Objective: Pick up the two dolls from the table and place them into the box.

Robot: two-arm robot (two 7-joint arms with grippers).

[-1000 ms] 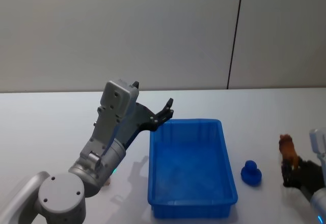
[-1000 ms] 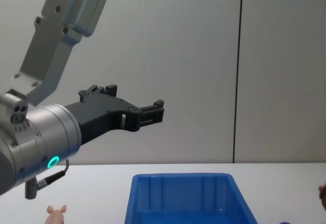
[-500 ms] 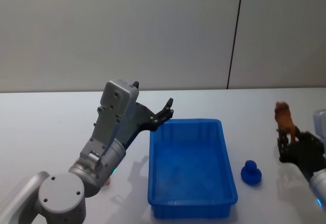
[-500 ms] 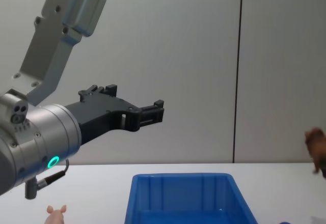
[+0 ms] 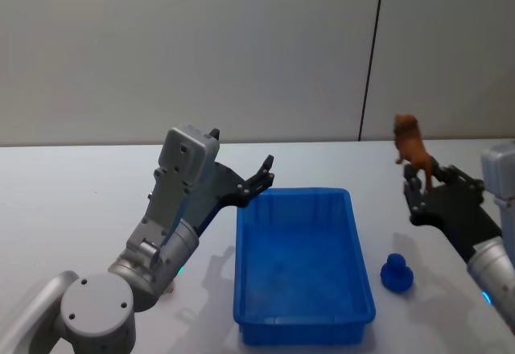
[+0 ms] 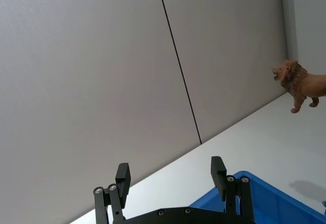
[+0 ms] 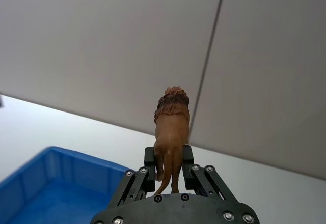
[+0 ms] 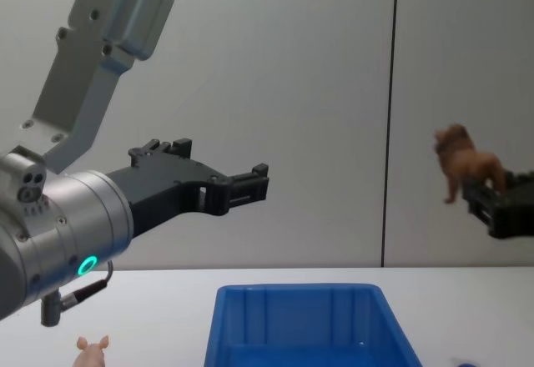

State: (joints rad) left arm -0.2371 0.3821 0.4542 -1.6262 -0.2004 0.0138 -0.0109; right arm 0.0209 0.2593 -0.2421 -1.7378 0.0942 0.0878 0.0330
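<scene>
Neither doll is lying in the box yet, so the task is sitting at an early stage, by my reading. The brown lion doll is already off the worktop and up in the air, off to the right of the box rather than over it. It needs carrying across and letting go above the blue bin. The pink pig doll is standing on the worktop near the box's left side, under the left arm, untouched. Both placements are therefore outstanding. A small blue toy is sitting on the worktop just right of the box.

The right tool is pinching the lion by its hind end, fingers pressed in against the back legs, with the head pointing up and away from the wrist. The left tool is hanging above the box's far left corner, fingers spread wide and gripping nothing.
</scene>
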